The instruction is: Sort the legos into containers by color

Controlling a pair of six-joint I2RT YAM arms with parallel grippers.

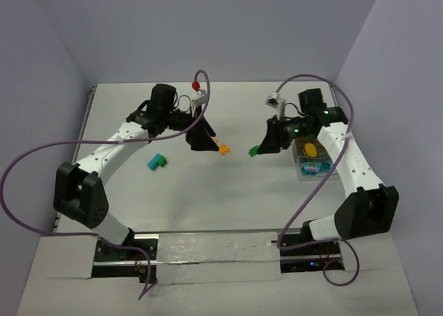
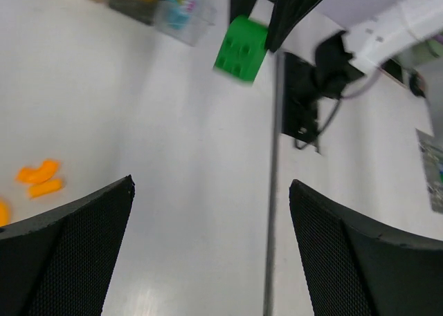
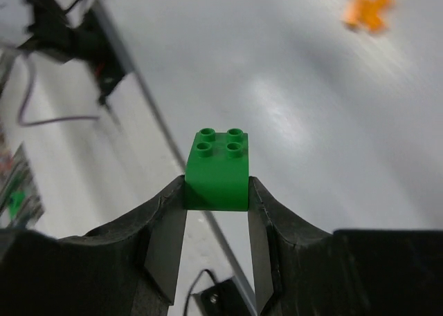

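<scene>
Nearest your side of the table [image 1: 228, 205], a teal brick [image 1: 155, 163] lies on the left with a small green piece touching its right end, well apart from either tool. Level with it on the right, beside your right arm, stands the clear container [image 1: 304, 173], with teal pieces inside. The second container [image 1: 302, 150] adjoins it on the far side. It holds something yellow, in plain view beside the arm.

A little farther in, your right gripper [image 3: 216, 181] has its jaws closed on a green brick [image 3: 217, 167]. It pinches the brick's two sides, studs facing away from the wrist, and holds it clear of the table just left of the containers. Your left gripper [image 2: 211, 184] faces it with the jaws spread fully wide and nothing between them.

Between the two tools an orange lego [image 1: 223, 149] rests on the table, just beside the left gripper. At the far end, a red ball [image 1: 196, 85] tips a purple cable [image 1: 205, 77].
</scene>
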